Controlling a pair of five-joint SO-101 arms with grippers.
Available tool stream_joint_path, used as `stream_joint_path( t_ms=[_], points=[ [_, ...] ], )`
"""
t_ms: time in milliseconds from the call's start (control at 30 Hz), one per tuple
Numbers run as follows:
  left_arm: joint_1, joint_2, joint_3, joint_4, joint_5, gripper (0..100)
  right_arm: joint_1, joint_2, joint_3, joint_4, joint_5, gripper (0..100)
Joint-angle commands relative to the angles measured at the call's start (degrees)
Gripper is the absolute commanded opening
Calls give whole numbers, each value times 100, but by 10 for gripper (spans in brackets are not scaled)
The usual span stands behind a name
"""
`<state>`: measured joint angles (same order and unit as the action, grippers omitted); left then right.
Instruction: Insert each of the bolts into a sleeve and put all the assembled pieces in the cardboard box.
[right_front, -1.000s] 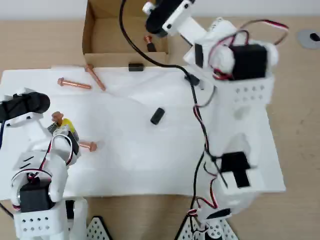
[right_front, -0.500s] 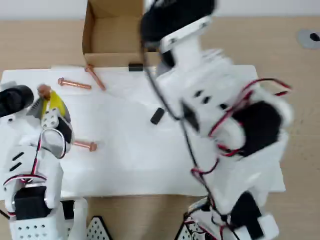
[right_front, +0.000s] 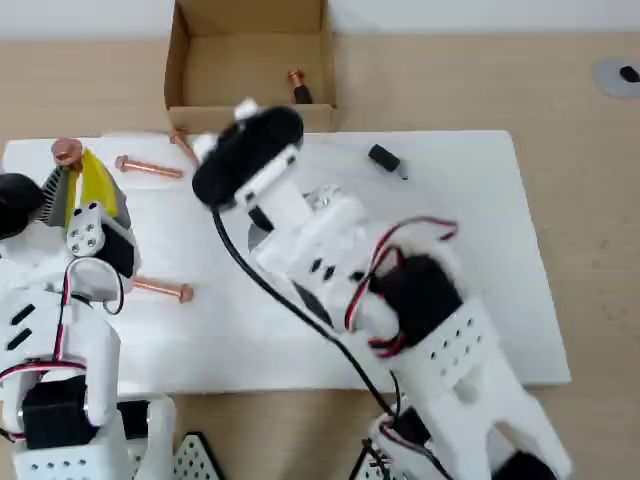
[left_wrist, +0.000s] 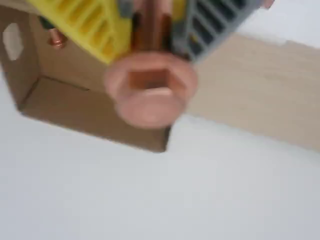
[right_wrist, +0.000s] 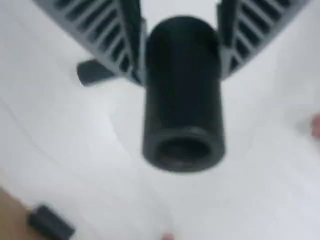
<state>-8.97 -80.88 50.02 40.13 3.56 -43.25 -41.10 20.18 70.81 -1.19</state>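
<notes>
White mat (right_front: 250, 340) under bolt (left_wrist: 150, 95) in left tool (left_wrist: 152, 25)

Pale wood-grain tabletop (right_front: 590, 200) carrying a white rectangular sheet (right_front: 500, 200); a small grey round disc (right_front: 615, 75) lies near the far right corner; a plain whitish band (right_front: 480, 15) runs behind.

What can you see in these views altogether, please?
cardboard box: one, brown, beyond the sheet's far edge.
assembled piece: one, copper and black, inside the box.
loose bolts: three, copper, on the sheet's left side.
loose sleeves: three, black, two on the sheet, one at its edge.
white sheet: one, white, on the table.
table: one, tan.
grey disc: one, grey, table's far right corner.
left gripper: one, yellow and grey, shut on a copper bolt.
right gripper: one, grey, shut on a black sleeve.
</notes>
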Motion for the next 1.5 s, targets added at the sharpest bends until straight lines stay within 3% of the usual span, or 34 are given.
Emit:
stream_joint_path(
  t_ms=[0, 267, 500, 733, 1100, 1467],
  points=[
    [334, -92, -413, -158, -9, 6, -110, -1191, 1446, -1662, 53, 9],
    [1090, -620, -220, -149, -18, 6, -127, -3143, 3802, -3675, 53, 9],
    [1776, -910, -9, -149, -18, 6, -813, -3890, 4725, -3868, 9, 9],
    [2541, -971, -70, 589, -9, 6, -1130, -4031, 4998, -4088, -281, 9],
    [2576, -945, -730, 1292, 9, 5, -1121, -4040, 5007, -4105, -308, 9],
    [2576, -936, -1248, 1301, 457, 5, -1130, -4066, 5182, -4114, -308, 9]
  ],
)
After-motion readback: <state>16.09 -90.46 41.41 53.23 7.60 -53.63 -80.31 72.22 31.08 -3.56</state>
